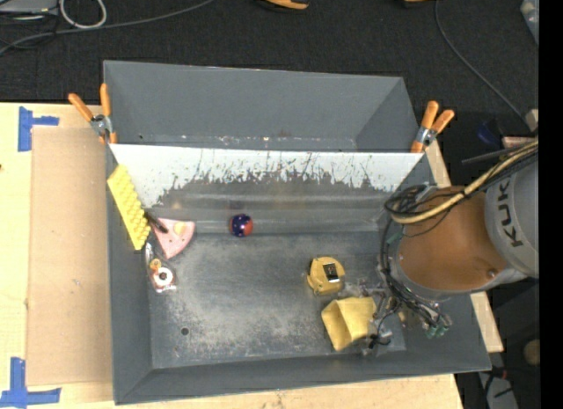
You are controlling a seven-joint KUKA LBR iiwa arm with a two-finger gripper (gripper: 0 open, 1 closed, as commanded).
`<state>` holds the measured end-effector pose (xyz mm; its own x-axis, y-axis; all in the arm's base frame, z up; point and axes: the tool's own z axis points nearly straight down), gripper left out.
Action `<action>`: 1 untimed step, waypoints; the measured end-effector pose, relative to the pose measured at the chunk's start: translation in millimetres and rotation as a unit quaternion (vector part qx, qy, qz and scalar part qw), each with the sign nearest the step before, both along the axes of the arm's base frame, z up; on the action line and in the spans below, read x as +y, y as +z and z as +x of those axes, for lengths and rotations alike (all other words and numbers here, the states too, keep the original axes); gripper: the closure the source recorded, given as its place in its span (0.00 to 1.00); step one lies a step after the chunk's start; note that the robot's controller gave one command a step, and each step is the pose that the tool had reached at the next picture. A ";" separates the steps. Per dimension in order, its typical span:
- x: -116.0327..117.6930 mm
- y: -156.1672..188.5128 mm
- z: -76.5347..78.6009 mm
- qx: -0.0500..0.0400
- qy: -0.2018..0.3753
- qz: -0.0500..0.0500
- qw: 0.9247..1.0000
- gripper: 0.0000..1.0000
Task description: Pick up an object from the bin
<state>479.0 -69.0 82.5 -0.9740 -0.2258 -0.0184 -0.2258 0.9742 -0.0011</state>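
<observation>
Because it lies flat toward the near right corner of the bin, the pale yellow block presents its right edge to the gripper just beside it. Open or clamped, I cannot tell. A yellow tape measure sits just beyond.

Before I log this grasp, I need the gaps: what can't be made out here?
- Pincer against the yellow block: contact hidden, camera view, by the arm's orange cover and cables.
- White-and-orange bit by the left wall: too small.
</observation>
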 end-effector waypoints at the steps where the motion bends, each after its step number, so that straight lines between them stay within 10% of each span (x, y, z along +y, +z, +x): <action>1: 0.8 23.2 -1.5 0.002 0.001 0.000 1.000 1.00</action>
<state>477.5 -68.2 105.7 -0.9737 -0.2275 -0.0139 -0.2276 0.9738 0.0008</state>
